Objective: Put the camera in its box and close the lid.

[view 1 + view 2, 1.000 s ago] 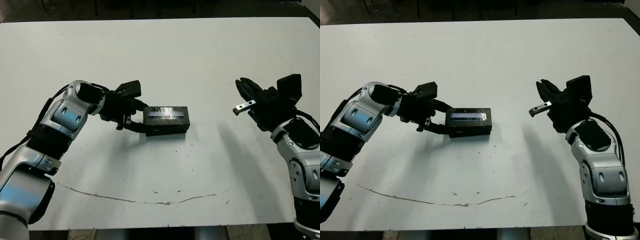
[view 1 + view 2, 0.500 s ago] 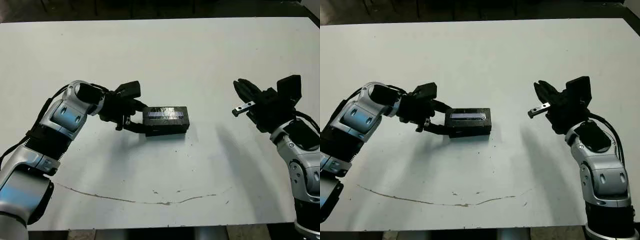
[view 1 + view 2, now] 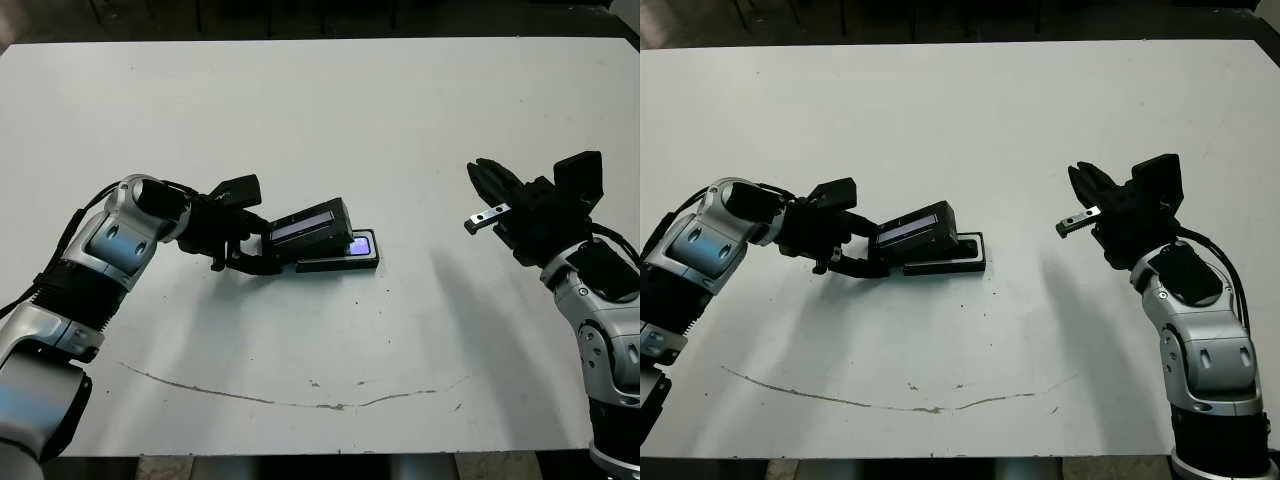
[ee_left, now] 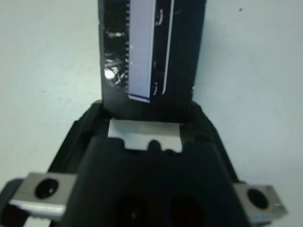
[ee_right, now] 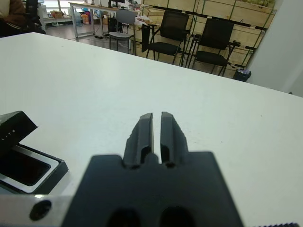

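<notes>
The box [image 3: 338, 265] lies near the table's middle, left of centre. Its lid [image 3: 310, 220], a black panel with a silvery strip [image 4: 142, 47], tilts up off the box, raised at its right end. My left gripper [image 3: 264, 247] is shut on the lid's left end. In the uncovered right end of the box the camera [image 3: 361, 243] shows a bluish-white patch. In the right wrist view the camera [image 5: 21, 165] lies dark inside the box's pale rim [image 5: 49, 166]. My right gripper [image 3: 488, 192] hovers far to the right, shut and holding nothing.
A thin dark scratch line [image 3: 300, 400] curves across the white table near its front edge. Beyond the table's far edge, chairs [image 5: 170, 30] and desks stand in the room.
The lid lay flat on the box; now my left gripper has tilted it up and drawn it left, uncovering the camera's pale patch. The right arm has hardly moved.
</notes>
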